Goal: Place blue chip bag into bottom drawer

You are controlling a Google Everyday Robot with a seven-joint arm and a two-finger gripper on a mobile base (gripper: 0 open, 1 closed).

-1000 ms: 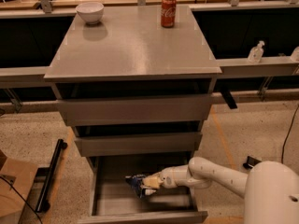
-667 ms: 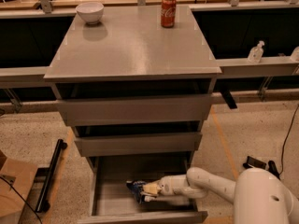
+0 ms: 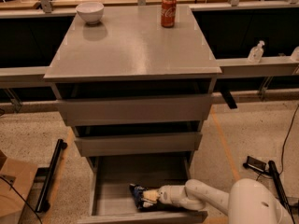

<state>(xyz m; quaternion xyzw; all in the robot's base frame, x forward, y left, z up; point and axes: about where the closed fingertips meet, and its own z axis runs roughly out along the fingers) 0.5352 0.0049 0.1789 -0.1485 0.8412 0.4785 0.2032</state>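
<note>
The bottom drawer [image 3: 112, 178] stands pulled out at the foot of the grey cabinet. The blue chip bag [image 3: 137, 194] lies low inside it, near the front panel, about midway across. My gripper [image 3: 146, 197] reaches into the drawer from the right at the end of the white arm [image 3: 196, 196] and is against the bag. The bag's far side is hidden behind the gripper.
The two shallower drawers [image 3: 135, 110] above are slightly open. A red soda can [image 3: 168, 5] and a white bowl [image 3: 90, 12] stand on the cabinet top. A cardboard box [image 3: 11, 188] and a black bar [image 3: 50, 175] lie on the floor at left; cables at right.
The arm has lowered, carrying the bag down near the drawer floor.
</note>
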